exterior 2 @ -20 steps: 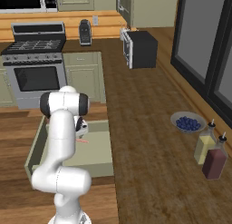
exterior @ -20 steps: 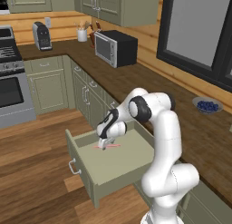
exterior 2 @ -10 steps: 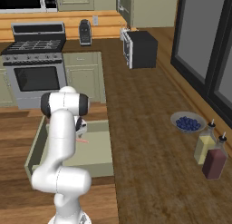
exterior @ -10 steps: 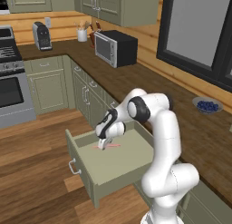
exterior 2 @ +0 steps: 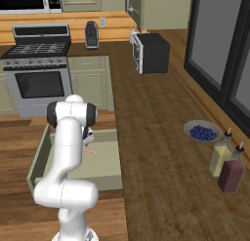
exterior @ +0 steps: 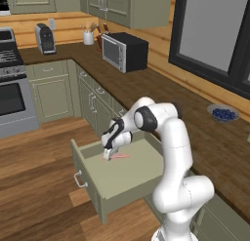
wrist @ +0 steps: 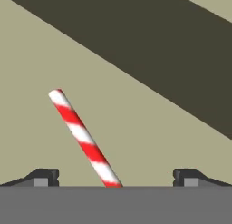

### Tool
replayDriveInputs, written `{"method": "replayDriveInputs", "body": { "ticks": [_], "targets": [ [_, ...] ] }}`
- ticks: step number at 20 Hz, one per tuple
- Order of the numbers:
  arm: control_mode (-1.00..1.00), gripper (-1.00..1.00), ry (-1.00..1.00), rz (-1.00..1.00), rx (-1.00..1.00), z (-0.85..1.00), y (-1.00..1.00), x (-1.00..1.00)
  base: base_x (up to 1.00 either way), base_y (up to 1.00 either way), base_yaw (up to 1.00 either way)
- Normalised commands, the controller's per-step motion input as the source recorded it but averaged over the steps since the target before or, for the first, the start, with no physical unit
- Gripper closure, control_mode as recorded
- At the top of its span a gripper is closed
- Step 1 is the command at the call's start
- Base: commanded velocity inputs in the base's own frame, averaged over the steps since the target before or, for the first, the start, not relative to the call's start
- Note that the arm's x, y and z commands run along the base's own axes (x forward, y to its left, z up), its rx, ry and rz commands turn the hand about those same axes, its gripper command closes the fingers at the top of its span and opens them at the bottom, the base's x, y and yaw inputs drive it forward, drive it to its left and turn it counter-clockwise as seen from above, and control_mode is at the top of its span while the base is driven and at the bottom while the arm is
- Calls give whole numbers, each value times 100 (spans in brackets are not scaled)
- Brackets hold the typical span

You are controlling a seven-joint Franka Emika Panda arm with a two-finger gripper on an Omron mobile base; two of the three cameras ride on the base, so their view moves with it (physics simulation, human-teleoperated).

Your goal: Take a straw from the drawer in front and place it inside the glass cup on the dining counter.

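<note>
The drawer (exterior: 124,179) stands pulled out from the green cabinets, its pale floor open under the arm, with a silver handle (exterior: 78,179) on the front panel. The gripper (exterior: 108,154) reaches down into the drawer from the worktop side, its tips low over the floor near the back wall. In the hand view the two fingertips (wrist: 41,177) stand wide apart, with the straw on the drawer floor (wrist: 149,141) between them, so the jaws are spread and grip nothing. The straw (wrist: 84,138), striped red and white, lies flat on the floor between the tips, nearer the left one, slanting up and away to the left. From the left base view the straw (exterior: 118,156) shows as a thin pink line just beside the gripper
</note>
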Motion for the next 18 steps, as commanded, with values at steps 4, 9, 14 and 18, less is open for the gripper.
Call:
{"method": "replayDriveInputs", "body": {
  "ticks": [4, 9, 14, 18],
  "targets": [
    [-100, -100, 9, 2, -5, -47, 2, 18, 0, 0, 0],
    [-100, -100, 4, 4, -3, -49, 0, -1, 0, 0, 0],
    [-100, 100, 0, 3, -1, -44, 0, -19, 0, 0, 0],
    [-100, 100, 0, 0, 0, -29, 0, -42, 0, 0, 0]
  ]
}}
